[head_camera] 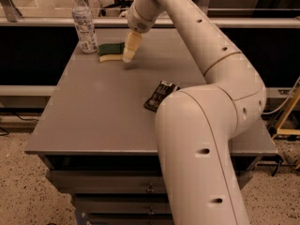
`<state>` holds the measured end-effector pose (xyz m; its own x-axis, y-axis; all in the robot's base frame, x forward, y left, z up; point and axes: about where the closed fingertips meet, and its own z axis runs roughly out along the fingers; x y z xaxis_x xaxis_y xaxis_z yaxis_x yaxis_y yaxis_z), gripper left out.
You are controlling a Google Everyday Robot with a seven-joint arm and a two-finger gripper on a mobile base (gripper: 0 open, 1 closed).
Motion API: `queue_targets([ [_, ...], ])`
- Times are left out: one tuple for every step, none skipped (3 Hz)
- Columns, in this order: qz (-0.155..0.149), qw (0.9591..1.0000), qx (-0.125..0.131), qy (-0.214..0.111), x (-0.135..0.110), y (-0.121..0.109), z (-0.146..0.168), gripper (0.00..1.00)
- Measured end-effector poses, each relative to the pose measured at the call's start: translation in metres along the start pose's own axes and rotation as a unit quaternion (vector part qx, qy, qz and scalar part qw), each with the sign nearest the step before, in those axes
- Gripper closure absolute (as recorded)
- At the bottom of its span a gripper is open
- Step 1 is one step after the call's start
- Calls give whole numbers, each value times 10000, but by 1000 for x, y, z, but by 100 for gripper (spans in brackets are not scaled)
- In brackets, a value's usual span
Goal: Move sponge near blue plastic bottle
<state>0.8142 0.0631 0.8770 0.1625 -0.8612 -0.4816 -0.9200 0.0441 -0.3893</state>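
Observation:
The sponge (110,51), dark green on top with a pale yellow layer below, lies flat on the grey table (103,111) at its far left. The blue plastic bottle (84,25), clear with a white cap and a pale label, stands upright just left of the sponge, a small gap between them. My gripper (128,50) points down at the sponge's right end, right beside it. I cannot tell whether it touches the sponge.
A flat black packet with silvery markings (160,95) lies near the table's middle, partly behind my arm (211,125). My arm spans the right half of the table. A rail and a glass partition run behind the table's far edge.

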Motion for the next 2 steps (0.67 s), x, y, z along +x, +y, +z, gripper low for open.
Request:
queue_targets([
  [234,9993,164,-254,23,-9,-31,0],
  [479,9971,418,-415,49,-18,-64,0],
])
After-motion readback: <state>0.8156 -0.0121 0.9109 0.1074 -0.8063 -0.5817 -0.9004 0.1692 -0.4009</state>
